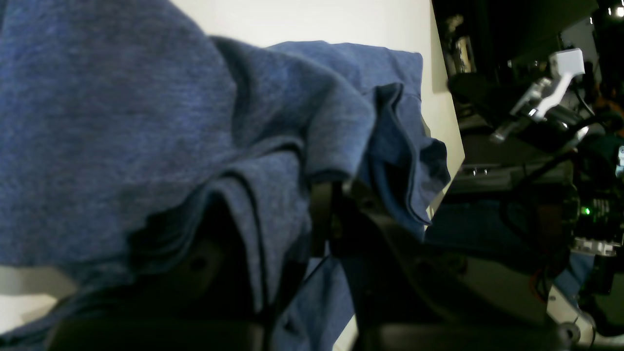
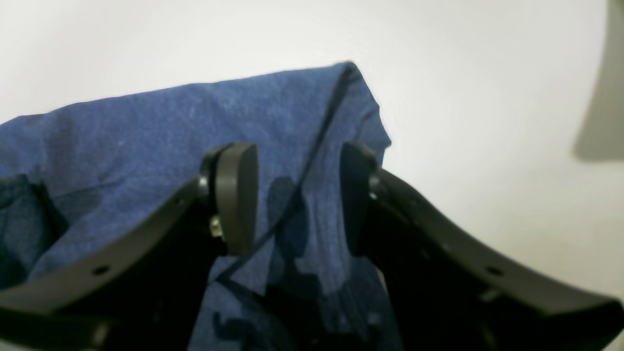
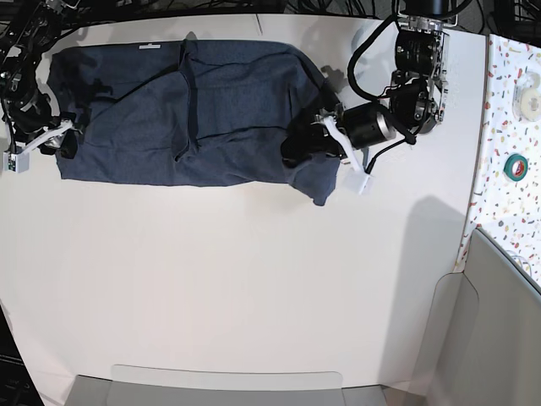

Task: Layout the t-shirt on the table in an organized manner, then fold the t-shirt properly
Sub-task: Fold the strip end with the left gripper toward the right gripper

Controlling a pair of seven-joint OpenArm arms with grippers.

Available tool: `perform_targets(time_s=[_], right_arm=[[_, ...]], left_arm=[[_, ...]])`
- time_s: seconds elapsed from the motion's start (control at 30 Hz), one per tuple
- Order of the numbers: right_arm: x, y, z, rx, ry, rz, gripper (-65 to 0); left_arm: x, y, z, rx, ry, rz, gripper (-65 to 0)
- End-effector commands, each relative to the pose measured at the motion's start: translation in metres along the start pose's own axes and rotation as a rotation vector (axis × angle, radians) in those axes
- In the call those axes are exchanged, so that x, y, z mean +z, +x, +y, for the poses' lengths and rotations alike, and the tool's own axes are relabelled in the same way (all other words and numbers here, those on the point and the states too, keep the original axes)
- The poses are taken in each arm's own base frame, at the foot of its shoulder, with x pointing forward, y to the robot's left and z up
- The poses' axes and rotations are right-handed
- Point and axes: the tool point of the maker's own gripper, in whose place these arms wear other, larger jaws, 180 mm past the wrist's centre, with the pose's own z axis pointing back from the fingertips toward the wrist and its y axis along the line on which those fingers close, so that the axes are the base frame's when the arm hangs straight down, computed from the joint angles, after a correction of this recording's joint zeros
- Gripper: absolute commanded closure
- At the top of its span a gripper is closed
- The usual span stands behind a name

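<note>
A dark blue t-shirt [image 3: 186, 118] lies spread across the far half of a white table [image 3: 254, 288], its small white neck label [image 3: 150, 46] at the far edge and a long crease running down its middle. A robot arm works at each end of the cloth.

On the right of the overhead view, the left gripper [image 3: 297, 148] is raised above the table at the shirt's end, where the fabric bunches and one corner trails toward the near side. Its wrist camera shows folds of blue cloth [image 1: 273, 161] heaped over and around the dark fingers; the jaws are closed, apparently pinching the fabric, though the cloth hides the actual contact.

On the left of the overhead view, the right gripper [image 3: 66, 142] sits at the opposite end. Its wrist camera shows two black pads [image 2: 237, 197] standing apart with a hemmed edge of the shirt [image 2: 161, 131] lying between and beneath them, neither pad pressing on it.

Beyond the table's right edge, a speckled surface [image 3: 514, 110] holds a green roll of tape [image 3: 516, 166].
</note>
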Motion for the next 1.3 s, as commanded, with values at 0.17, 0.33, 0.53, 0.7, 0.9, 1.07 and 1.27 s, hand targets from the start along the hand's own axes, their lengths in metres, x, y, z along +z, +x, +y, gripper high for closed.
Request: perform_targets(time_s=[0.17,0.33,0.53,0.7,0.9,1.07,1.27], right_arm=[[0.003,0.01,-0.004,0.009,-0.001,-0.035,-27.2],[0.006,0.008,-0.01,-0.002,-0.017,-0.038,-27.2],[0.006,0.008,-0.01,-0.002,-0.017,-0.036,-27.2],[0.006,0.006,-0.009,-0.003,-0.015,-0.032,-27.2],[0.003,-0.003,-0.002,-0.03,-0.001,-0.021,-27.2],[0.003,-0.004,-0.001,-0.03,0.001,-0.018,-27.2],[0.002,-0.004,-0.001,-0.03,0.002,-0.017,-27.2]], left_arm=[[-0.018,-0.005,-0.03,-0.052,-0.094,0.043,0.0],[-0.026,-0.019,-0.041,-0.061,-0.127,0.09,0.0],[-0.035,-0.024,-0.054,-0.087,-0.164,0.125,0.0],[-0.046,-0.023,-0.07,-0.143,-0.205,0.162,0.0],[-0.056,-0.023,-0.087,-0.205,-0.249,0.203,0.0],[-0.062,-0.023,-0.096,-0.232,-0.271,0.22,0.0],[-0.078,-0.023,-0.094,-0.183,-0.276,0.228,0.0]])
